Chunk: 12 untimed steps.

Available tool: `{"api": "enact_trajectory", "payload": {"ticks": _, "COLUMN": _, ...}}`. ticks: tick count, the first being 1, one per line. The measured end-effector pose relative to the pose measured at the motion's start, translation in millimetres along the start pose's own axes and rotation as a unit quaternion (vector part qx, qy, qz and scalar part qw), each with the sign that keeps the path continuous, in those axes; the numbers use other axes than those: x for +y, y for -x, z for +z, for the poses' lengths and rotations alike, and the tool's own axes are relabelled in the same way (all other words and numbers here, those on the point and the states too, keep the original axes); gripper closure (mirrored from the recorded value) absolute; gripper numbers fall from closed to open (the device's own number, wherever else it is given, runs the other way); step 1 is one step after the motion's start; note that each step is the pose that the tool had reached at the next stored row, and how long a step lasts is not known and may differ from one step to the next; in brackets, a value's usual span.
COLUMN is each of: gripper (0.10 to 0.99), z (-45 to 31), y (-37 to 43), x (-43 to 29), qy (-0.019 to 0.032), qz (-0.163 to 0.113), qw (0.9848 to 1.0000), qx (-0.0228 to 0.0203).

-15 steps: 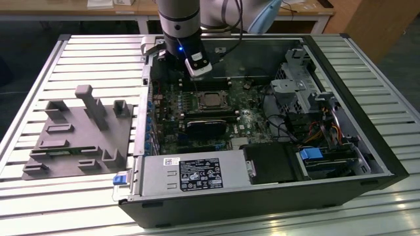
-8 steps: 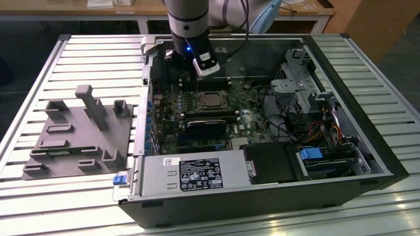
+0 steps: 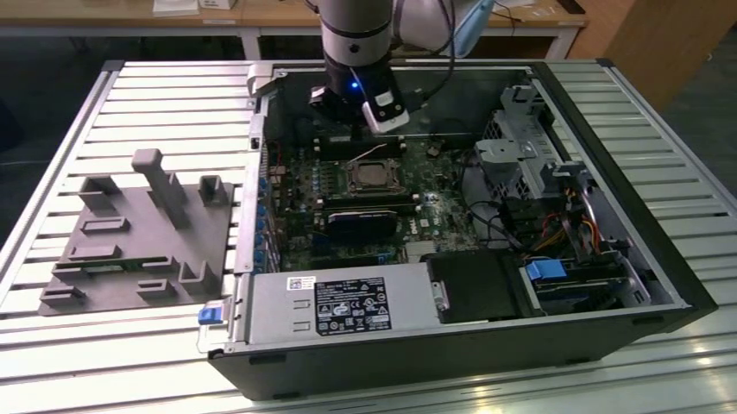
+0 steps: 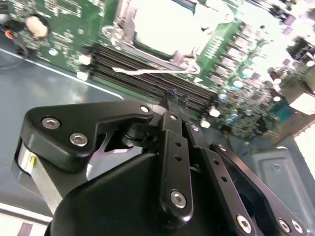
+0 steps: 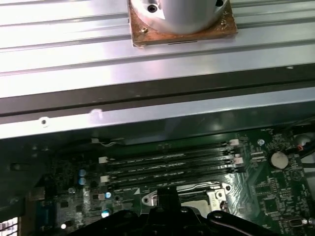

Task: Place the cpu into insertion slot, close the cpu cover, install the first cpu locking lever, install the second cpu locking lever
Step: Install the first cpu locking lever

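Note:
The cpu (image 3: 371, 177) lies in the insertion slot on the green board, its silver-grey top showing. The cpu cover (image 3: 371, 164) frames it and seems to lie flat on it. In the second wrist view the cpu (image 4: 160, 22) is a bright square inside the cover's frame (image 4: 118, 32). One thin wire locking lever (image 4: 140, 72) stands free and slants over the black memory slots (image 4: 147, 81); it also shows as a lever (image 3: 368, 153) in the exterior view. My gripper (image 4: 176, 98) hangs above the memory slots beside the socket, fingers together, nothing between them. The gripper (image 5: 167, 194) also shows in the first wrist view.
The open computer case wall (image 3: 259, 129) surrounds the board. A power supply (image 3: 334, 306) sits at the front, and a drive cage (image 3: 536, 151) with cables is on the exterior view's right. A grey fixture plate (image 3: 138, 228) lies on the slatted table at the exterior view's left.

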<state>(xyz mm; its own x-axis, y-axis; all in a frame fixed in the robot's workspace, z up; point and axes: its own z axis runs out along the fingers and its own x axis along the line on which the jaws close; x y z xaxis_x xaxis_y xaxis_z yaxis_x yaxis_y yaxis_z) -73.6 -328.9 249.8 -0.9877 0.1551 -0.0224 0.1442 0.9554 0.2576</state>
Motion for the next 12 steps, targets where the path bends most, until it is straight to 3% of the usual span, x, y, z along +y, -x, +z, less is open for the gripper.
{"api": "enact_trajectory", "payload": {"ticks": 6, "gripper": 0.984, "z": 1.2, "y": 16.7, "x": 2.4, "qy": 0.0, "qz": 0.0, "qw": 1.0, "qx": 0.0001}}
{"api": "enact_trajectory", "payload": {"ticks": 12, "gripper": 0.984, "z": 1.3, "y": 17.9, "x": 2.6, "qy": 0.0001, "qz": 0.0, "qw": 1.0, "qx": -0.0004}}
